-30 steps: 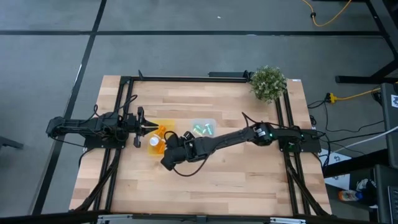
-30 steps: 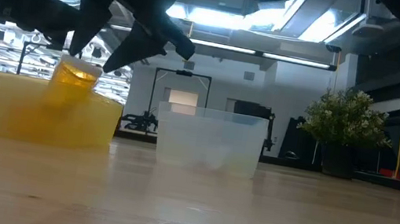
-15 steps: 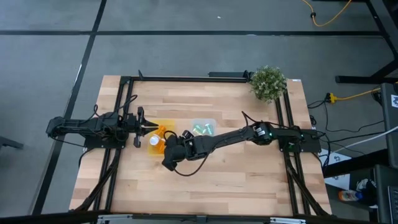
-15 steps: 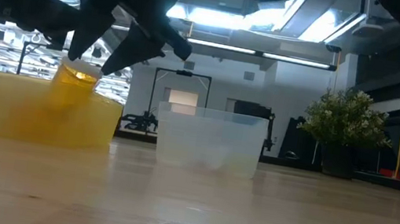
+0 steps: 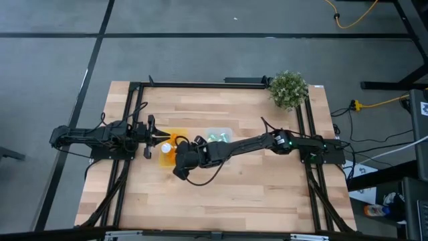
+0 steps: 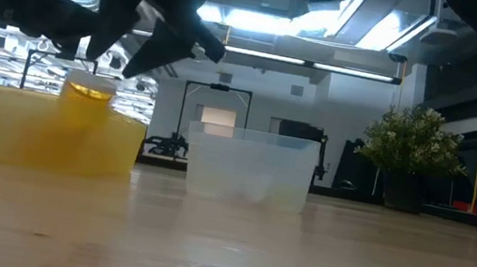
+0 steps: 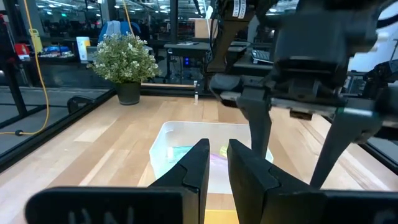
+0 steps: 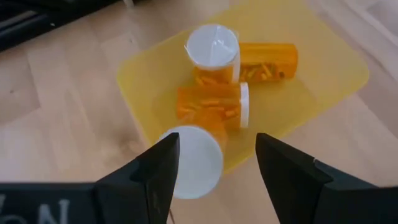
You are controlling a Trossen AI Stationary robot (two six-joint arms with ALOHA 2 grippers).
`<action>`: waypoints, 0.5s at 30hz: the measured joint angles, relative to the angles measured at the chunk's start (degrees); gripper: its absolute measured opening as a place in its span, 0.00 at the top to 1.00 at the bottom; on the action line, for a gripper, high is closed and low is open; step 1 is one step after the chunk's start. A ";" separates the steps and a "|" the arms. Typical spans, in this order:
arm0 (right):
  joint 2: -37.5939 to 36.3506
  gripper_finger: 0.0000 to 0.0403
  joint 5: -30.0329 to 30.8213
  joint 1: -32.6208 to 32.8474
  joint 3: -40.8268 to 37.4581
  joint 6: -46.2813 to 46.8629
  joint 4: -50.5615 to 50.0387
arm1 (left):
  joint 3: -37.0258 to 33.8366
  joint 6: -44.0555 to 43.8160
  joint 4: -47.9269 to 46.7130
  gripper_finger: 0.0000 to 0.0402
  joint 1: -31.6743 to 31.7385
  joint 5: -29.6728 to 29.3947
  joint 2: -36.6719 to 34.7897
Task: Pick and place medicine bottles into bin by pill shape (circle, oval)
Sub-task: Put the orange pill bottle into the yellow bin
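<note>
right tool (image 8: 214, 163) is held open above the yellow bin (image 8: 323, 65), gripping nothing. 4 orange bottles (image 8: 211, 107) are seen in it. left tool (image 7: 216, 163) is parked closed beside the bin.

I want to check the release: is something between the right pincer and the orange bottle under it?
Nothing visible. The right pincer is open above the yellow tray; the white-capped orange bottle stands directly under it, beside three more orange bottles inside.
</note>
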 joint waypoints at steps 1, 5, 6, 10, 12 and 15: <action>0.00 0.47 0.02 0.01 0.63 -0.20 -0.36 | 0.00 -0.02 0.00 0.87 -0.01 0.00 0.01; -0.43 0.47 -0.22 0.11 0.90 -0.46 0.10 | 0.00 -0.03 0.00 0.87 -0.02 -0.01 0.02; -0.54 0.47 -0.77 0.11 0.90 -0.33 0.13 | 0.00 -0.03 0.00 0.87 -0.02 0.00 0.00; -0.59 0.47 -2.81 0.11 0.86 -0.08 0.90 | 0.00 -0.06 0.00 0.87 -0.02 0.00 0.00; -0.59 0.47 -2.53 0.11 0.84 -0.20 2.30 | 0.00 -0.06 0.00 0.87 0.00 0.00 0.02; -0.61 0.47 -2.99 -0.20 0.83 -1.31 2.76 | 0.00 -0.06 0.00 0.87 -0.01 0.00 0.02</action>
